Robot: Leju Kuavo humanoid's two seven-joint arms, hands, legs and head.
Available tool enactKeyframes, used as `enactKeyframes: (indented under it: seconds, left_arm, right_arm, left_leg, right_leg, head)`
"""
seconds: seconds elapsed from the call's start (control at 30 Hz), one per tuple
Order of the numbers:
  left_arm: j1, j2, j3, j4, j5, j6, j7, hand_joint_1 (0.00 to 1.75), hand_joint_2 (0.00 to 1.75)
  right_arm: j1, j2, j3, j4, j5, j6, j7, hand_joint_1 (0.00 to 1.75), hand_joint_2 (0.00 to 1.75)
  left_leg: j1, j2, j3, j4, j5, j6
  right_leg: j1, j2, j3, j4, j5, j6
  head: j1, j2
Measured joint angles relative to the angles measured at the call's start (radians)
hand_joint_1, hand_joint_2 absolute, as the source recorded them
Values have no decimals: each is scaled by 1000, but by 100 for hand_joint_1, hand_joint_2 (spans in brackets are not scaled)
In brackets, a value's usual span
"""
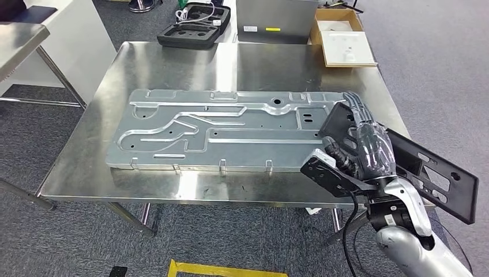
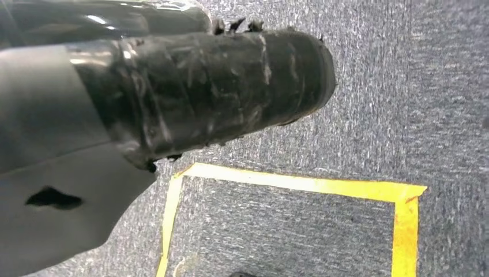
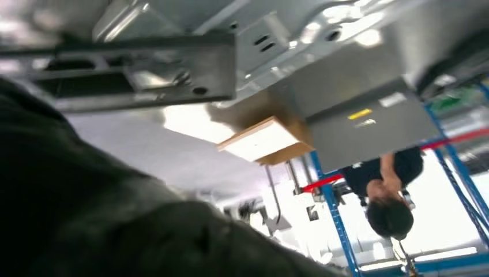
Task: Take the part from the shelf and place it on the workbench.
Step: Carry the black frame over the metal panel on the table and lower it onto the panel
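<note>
Grey carpet surrounds a steel workbench point(image 1: 81, 167) on which a large stamped metal panel point(image 1: 225, 130) already lies flat, taking up most of the middle. Beyond the far edge sit a black foam case point(image 1: 193, 26) and an open cardboard box point(image 1: 343, 40). At the near right corner, the right hand point(image 1: 369, 153) has its dark fingers open and straight against the part point(image 1: 432, 173) — a long black plastic bracket with slots. The bracket is held tilted, one end over the panel's right end, the other jutting out past the bench over the floor.

In the left wrist view the left hand point(image 2: 202, 86) hangs above carpet and a yellow tape square point(image 2: 288, 184); whether its fingers are spread or curled cannot be told.

Free table surface near the bracket looks narrow. If it is lowered as it sits, its inner end could land on the panel's raised rim and rock, or too much of its length could overhang the right edge — either way it may tip or slide off once released. A person point(image 3: 386, 190) stands in the background.
</note>
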Motion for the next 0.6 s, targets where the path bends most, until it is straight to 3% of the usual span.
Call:
enactKeyframes:
  seconds: [0.03,0.13,0.17,0.23,0.3,0.33,0.37,0.4,0.5,0.53,0.6]
  left_arm:
    - [1,0,0,0,4,2,-3,0,0]
    - [8,1,3,1,16,8,-7,0,0]
    - [11,1,3,2,21,8,-8,0,0]
    - [14,0,3,3,28,9,-6,0,0]
    - [15,0,4,3,32,10,-2,0,0]
    - [16,0,4,4,33,9,0,0,0]
    - [17,0,5,4,33,8,2,0,0]
    - [18,0,5,5,32,5,4,0,0]
    - [17,-1,5,5,28,-8,7,0,0]
    - [16,-2,5,5,27,-13,8,0,0]
    - [16,-2,5,5,27,-20,9,0,0]
  right_arm:
    - [3,0,-1,-15,-35,-27,5,0,0]
    - [26,1,-16,-64,-157,-135,19,0,0]
    - [37,1,-24,-80,-189,-172,27,0,0]
    - [62,1,-43,-112,-219,-247,46,0,0]
    - [95,2,-61,-146,-202,-324,55,0,0]
    - [114,4,-70,-163,-187,-363,50,0,0]
    - [132,11,-79,-180,-174,-401,36,0,0]
    - [150,21,-88,-197,-167,-434,11,0,0]
    - [190,69,-122,-253,-196,-479,-98,0,0]
    - [199,86,-135,-272,-213,-481,-133,0,0]
    - [213,116,-159,-304,-246,-482,-185,0,0]
  left_leg:
    - [-1,0,-4,4,1,-5]
    - [-2,-1,-10,5,7,-23]
    - [-1,-1,-14,14,-4,-29]
    - [3,0,-40,80,-63,-40]
    - [8,1,-81,202,-142,-50]
    - [9,1,-93,250,-164,-54]
    - [11,1,-89,266,-167,-56]
    - [11,1,-66,244,-152,-57]
    - [10,0,60,44,-87,-49]
    - [8,-1,84,1,-78,-44]
    - [2,-1,90,-21,-72,-33]
  right_leg:
    - [2,0,12,-30,5,-3]
    - [3,1,9,-41,15,-18]
    - [1,0,9,-44,20,-24]
    - [-3,-2,4,-48,32,-35]
    - [-3,-4,-11,-48,43,-39]
    - [-3,-5,-19,-47,48,-39]
    - [-3,-5,-26,-47,53,-38]
    - [-4,-5,-32,-46,58,-36]
    - [-4,-3,-42,-45,70,-27]
    - [-3,-2,-43,-46,75,-21]
    - [-2,-2,-44,-49,85,-7]
  head:
    - [-1,0]
    - [-1,0]
    - [-1,0]
    - [-6,0]
    - [-9,0]
    - [-10,0]
    - [-10,0]
    - [-10,0]
    - [-10,0]
    - [-10,0]
    - [-9,0]
